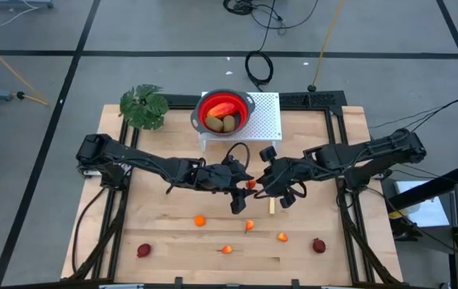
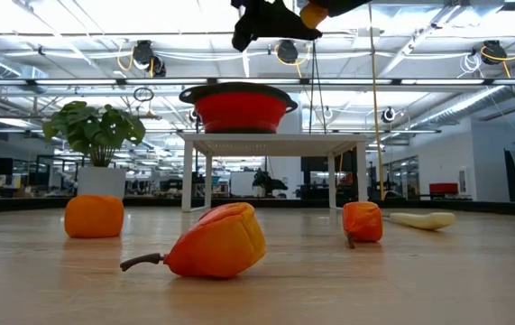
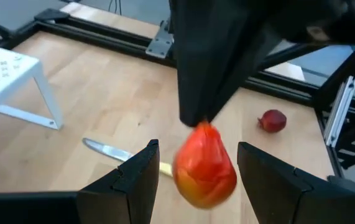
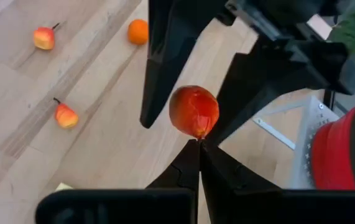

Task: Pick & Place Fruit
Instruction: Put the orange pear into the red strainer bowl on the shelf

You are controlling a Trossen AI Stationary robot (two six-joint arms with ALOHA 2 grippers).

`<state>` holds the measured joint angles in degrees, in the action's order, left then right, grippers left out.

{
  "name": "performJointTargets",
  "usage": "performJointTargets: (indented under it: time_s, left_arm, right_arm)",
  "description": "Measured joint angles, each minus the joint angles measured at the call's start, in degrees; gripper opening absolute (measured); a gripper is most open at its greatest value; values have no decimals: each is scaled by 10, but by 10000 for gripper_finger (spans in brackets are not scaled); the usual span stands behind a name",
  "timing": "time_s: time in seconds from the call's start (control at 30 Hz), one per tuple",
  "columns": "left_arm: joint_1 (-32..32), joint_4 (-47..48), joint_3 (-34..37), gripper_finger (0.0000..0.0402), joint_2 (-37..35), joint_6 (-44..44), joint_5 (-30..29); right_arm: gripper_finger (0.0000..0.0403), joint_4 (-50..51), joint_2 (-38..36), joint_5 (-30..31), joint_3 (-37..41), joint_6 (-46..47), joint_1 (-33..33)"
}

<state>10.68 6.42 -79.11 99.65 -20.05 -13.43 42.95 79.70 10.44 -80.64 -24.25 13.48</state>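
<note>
Midair, at the centre of the high view, the right claw [image 4: 197, 146] pinches a small red-orange fruit [image 4: 193, 111] by its stem end, fingers fully shut on it, while the left claw [image 3: 196, 180] stands partly open with a finger on each side of it, not yet touching. This looks like a handover. To do it well, the left claw should close squarely on the fruit's widest part before the right lets go; letting go early would drop it on the worktop [image 1: 172, 233].

Both arms reach inward from the frame's sides and meet just below the red bowl [image 1: 227, 111], which sits on a white stand [image 1: 269, 120] at upper centre and already holds fruit. More small fruits [image 1: 200, 219] lie scattered along the lower worktop, a knife [image 3: 106, 150] among them.
</note>
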Motion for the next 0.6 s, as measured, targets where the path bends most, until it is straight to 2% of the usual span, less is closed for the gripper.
performJointTargets:
  time_s: [0.6]
  left_arm:
    - [4,-7,0,208,4,-20,15]
  right_arm:
    - [0,-2,0,2,0,11,20]
